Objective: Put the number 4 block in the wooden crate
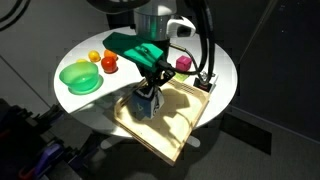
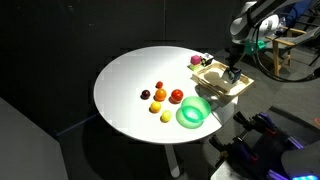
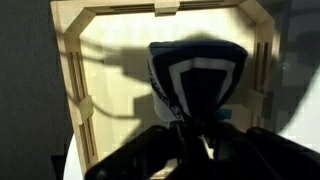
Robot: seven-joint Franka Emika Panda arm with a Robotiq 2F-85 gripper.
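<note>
The number 4 block, a small cube with blue sides, is held in my gripper well above the floor of the wooden crate. In the wrist view the block shows a dark face with a white frame and fills the space between the dark fingers, with the crate's pale rim around it. In an exterior view the gripper hangs over the crate at the table's edge. The block does not touch the crate floor.
A green bowl and several small fruits lie on the round white table. A pink block sits beside the crate. A small dark block sits at the crate's corner.
</note>
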